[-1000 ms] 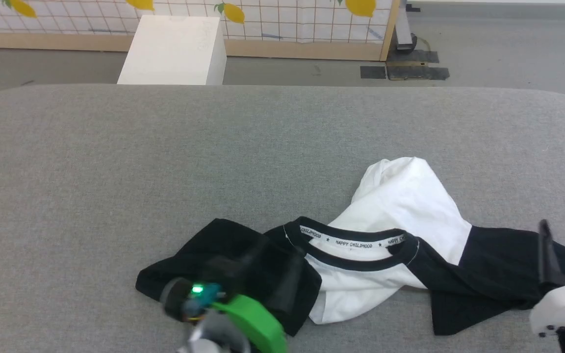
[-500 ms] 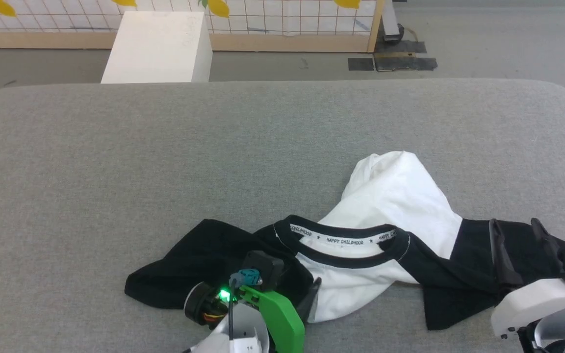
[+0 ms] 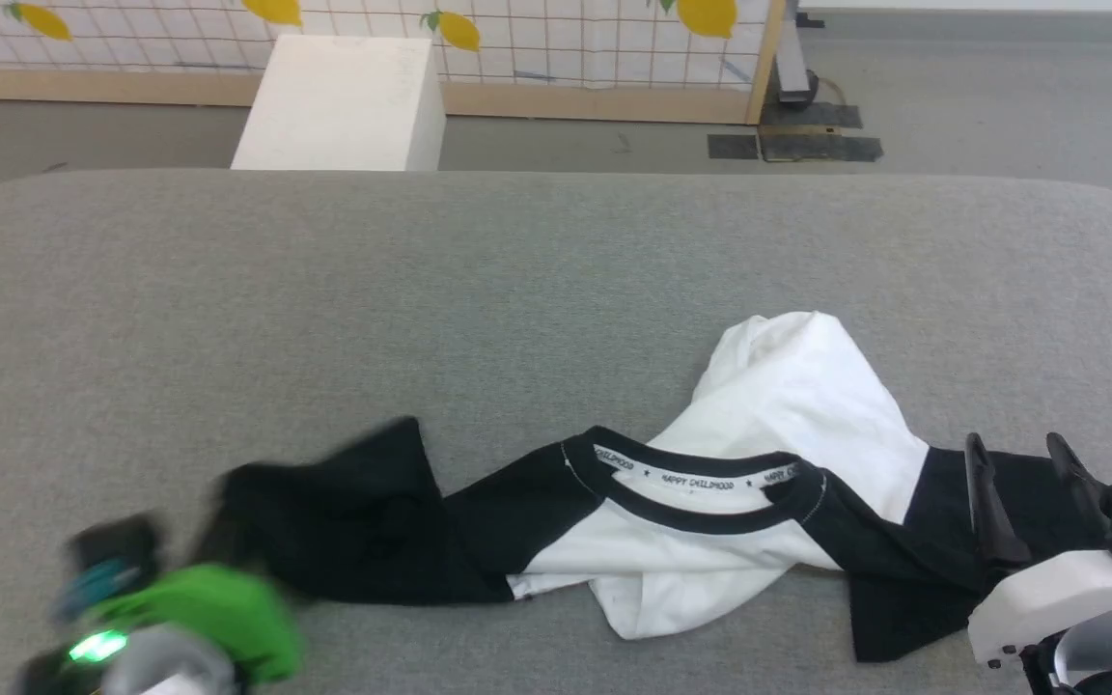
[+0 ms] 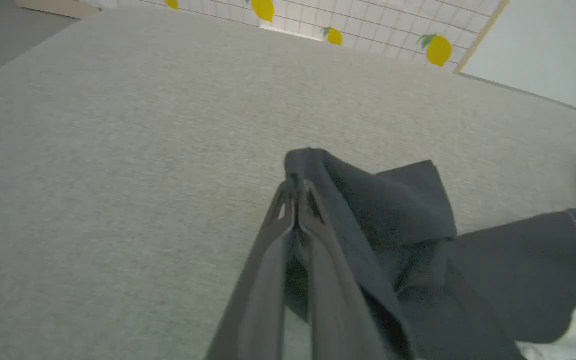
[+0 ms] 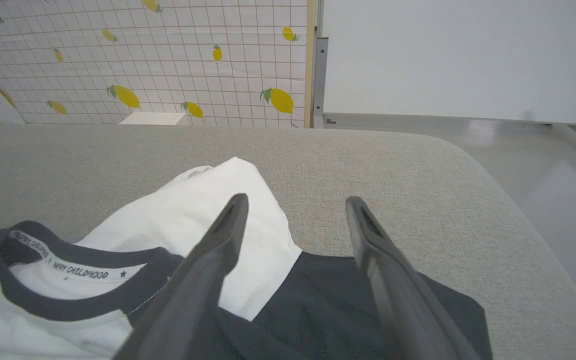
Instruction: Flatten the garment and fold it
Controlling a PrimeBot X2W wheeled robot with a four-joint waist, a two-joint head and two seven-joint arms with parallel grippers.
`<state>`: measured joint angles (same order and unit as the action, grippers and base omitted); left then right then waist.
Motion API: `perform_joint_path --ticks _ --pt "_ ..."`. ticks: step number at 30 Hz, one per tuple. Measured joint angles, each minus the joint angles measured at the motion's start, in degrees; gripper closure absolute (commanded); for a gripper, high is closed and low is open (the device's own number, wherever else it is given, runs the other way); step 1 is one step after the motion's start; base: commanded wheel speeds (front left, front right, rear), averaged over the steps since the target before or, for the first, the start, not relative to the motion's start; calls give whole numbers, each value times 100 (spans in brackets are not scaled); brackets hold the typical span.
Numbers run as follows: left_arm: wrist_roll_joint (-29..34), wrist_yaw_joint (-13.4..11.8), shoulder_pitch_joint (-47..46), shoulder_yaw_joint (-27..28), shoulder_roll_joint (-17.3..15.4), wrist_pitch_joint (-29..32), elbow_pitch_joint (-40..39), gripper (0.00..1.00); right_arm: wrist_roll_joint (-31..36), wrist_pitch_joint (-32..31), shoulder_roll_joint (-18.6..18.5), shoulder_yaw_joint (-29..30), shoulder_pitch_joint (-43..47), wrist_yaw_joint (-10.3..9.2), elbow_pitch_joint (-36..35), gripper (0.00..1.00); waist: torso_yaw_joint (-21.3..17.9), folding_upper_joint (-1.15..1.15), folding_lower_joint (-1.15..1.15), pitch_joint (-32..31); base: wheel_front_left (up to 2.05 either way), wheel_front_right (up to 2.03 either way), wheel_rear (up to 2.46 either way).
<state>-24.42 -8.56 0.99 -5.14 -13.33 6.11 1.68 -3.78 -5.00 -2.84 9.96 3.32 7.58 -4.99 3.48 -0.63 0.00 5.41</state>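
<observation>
The garment (image 3: 768,405), a white T-shirt with black sleeves and a black collar band, lies crumpled on the grey padded table (image 3: 517,261). In the left wrist view my left gripper (image 4: 295,187) is shut on the edge of one black sleeve (image 4: 368,200), pinching a fold of cloth. In the head view that arm is a green and grey blur at the lower left, and the black sleeve (image 3: 344,521) stretches out toward it. My right gripper (image 3: 1024,449) stands open over the other black sleeve (image 5: 348,295), one finger on each side, holding nothing.
A white box (image 3: 344,101) stands on the floor beyond the table's far edge. Behind it runs a screen with a grid and lemon pattern (image 3: 517,39). The table's rounded right corner (image 5: 468,155) lies well beyond my right gripper.
My left gripper has shut on the black sleeve and pulled it to the left, stretching it out from the collar. The right gripper came in over the other sleeve, then stayed open.
</observation>
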Motion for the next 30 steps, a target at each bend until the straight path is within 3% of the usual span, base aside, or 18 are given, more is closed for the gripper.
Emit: perform_joint_path --ticks 4,6,9,12,14,17,21,26,30 --pt "-146 -485 591 700 -211 -66 -83 100 -1 -2 0 18 24 0 -7 0 119 0 0 -36 0 0 0" --pt "-191 -725 820 913 -221 -33 -10 0 -4 -13 0 11 37 0 -11 0 191 0 0 -53 0 0 0" --pt "41 -1189 994 1031 -256 34 112 0 -10 -55 0 -11 37 0 -30 0 281 0 0 -77 0 0 0" --pt "118 -1207 966 893 -194 -102 -48 0 -18 -71 1 -23 37 0 -82 0 355 0 0 -82 0 0 0" --pt "181 -1093 877 659 -122 -224 -125 0 -18 -87 0 -34 37 0 -92 0 379 0 0 -65 0 0 0" --pt "405 -746 527 99 -60 -512 -281 0 -18 -103 0 -75 34 0 -111 0 378 0 0 -25 0 0 0" --pt "593 -87 -96 -793 60 -482 -223 0 -18 -102 1 -124 21 0 -105 0 325 0 0 33 0 0 0" --pt "809 633 -900 -1660 119 227 458 0 -34 -99 0 -204 -29 0 -91 0 161 0 0 121 0 0 0" --pt "832 955 -1407 -1945 83 934 1094 0 -87 -68 0 -279 -115 0 -82 0 -25 0 0 227 0 0 0"
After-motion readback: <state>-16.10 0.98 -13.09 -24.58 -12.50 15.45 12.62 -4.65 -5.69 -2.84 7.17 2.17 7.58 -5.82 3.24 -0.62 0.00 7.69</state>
